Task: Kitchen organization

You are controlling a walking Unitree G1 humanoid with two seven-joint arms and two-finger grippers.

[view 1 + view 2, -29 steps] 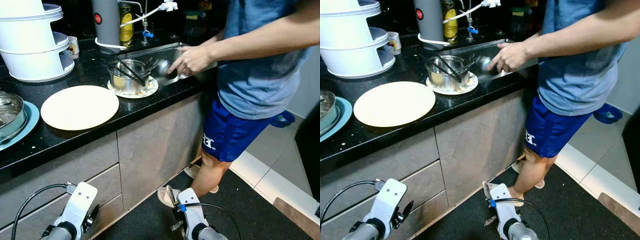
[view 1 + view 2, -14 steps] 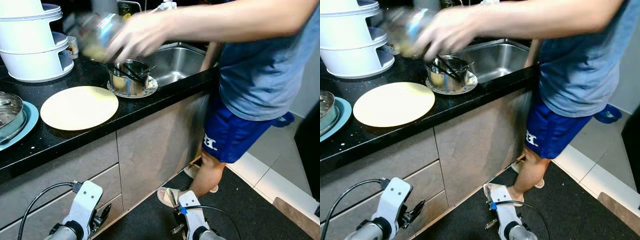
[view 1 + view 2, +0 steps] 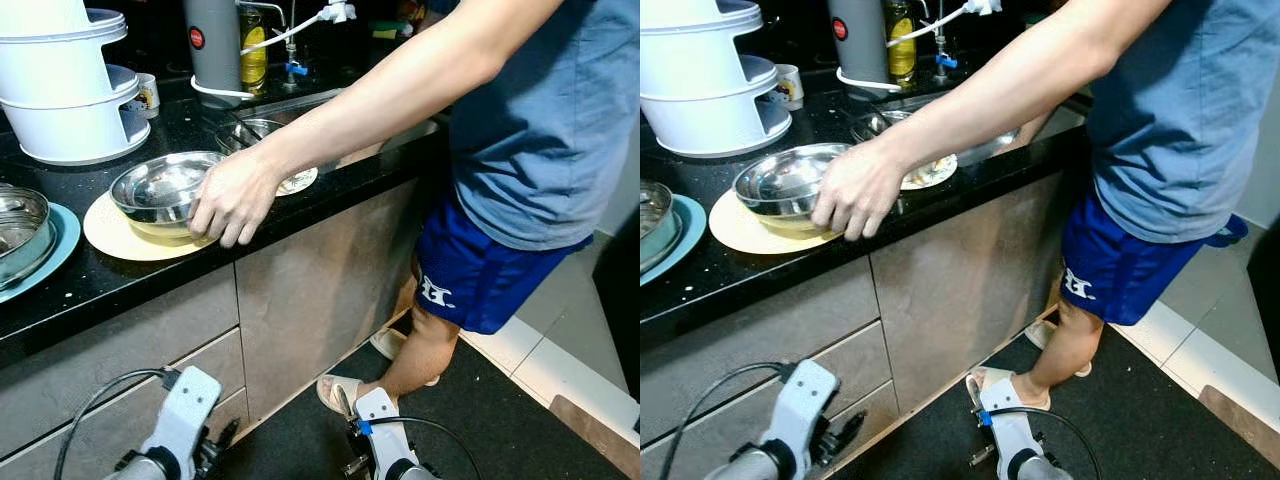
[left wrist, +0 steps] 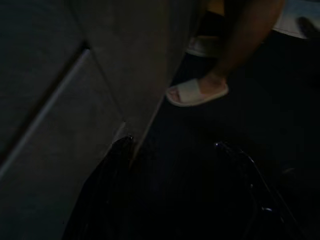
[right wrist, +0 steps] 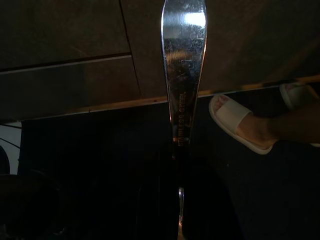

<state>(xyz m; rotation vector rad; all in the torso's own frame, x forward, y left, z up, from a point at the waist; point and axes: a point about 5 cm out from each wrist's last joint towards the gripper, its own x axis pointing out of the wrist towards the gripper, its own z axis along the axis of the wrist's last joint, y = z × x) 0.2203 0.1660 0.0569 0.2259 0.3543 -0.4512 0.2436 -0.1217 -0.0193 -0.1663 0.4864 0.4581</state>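
Observation:
A person's hand (image 3: 232, 195) grips the rim of a steel bowl (image 3: 160, 185) that rests on the cream plate (image 3: 112, 236) on the black counter (image 3: 100, 285). Behind the forearm stands a small steel pot (image 3: 250, 130) on a patterned saucer. Both my arms hang low before the cabinet. My right gripper (image 5: 180, 200) is shut on the handle of a steel utensil (image 5: 183, 75), which points at the drawer fronts. In the dim left wrist view my left gripper (image 4: 175, 150) is open with nothing in it, down by the dark floor mat.
The person stands close on my right, slippered feet (image 4: 197, 92) on the dark mat. On the counter are a white tiered rack (image 3: 60, 90), a teal plate (image 3: 62, 235) under another steel bowl (image 3: 18, 225), a grey flask (image 3: 212, 45) and the faucet (image 3: 290, 40).
The person's hand carried a steel bowl over from the sink and set it on the cream plate. My left arm has risen slightly.

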